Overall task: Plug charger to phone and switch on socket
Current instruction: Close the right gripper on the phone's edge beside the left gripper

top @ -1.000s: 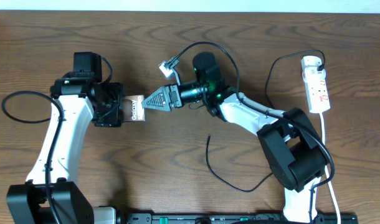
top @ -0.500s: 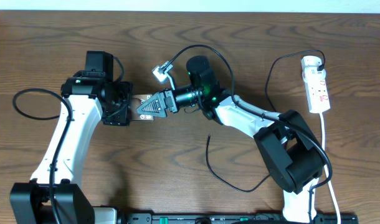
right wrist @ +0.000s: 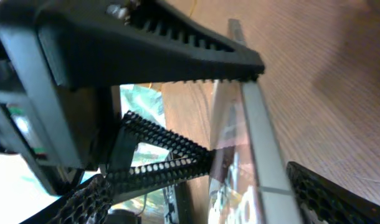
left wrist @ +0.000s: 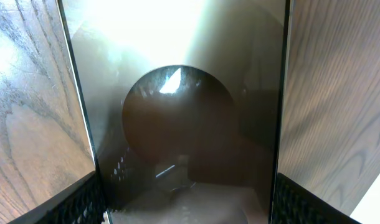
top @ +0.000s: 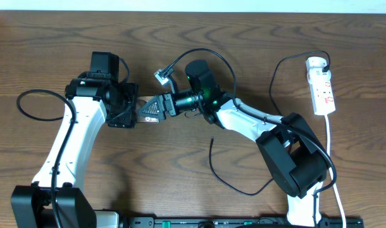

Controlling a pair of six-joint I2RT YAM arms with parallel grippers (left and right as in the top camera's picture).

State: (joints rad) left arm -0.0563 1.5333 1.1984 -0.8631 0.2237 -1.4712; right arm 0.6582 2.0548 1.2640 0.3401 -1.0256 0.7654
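The phone (left wrist: 177,112) is held off the table, its glossy dark face with a brownish oval filling the left wrist view. My left gripper (left wrist: 187,208) is shut on the phone, one finger on each long edge. In the overhead view only a sliver of the phone (top: 142,102) shows between the left gripper (top: 135,109) and the right gripper (top: 144,110). The right gripper (right wrist: 205,199) is open and straddles the phone's edge (right wrist: 255,149), its fingers apart from it. The charger (top: 228,180) lies loose on the table with its tip at mid-table. The socket (top: 321,85) lies at the far right.
The charger's black plug (top: 324,61) sits in the socket's rounded end, and its thin cable loops down behind the right arm. A white cord (top: 335,171) runs from the socket to the front edge. A black robot cable (top: 35,107) loops at the left.
The left arm carried the phone to the right. The right gripper moved left over the phone's free end and its jaws narrowed slightly.
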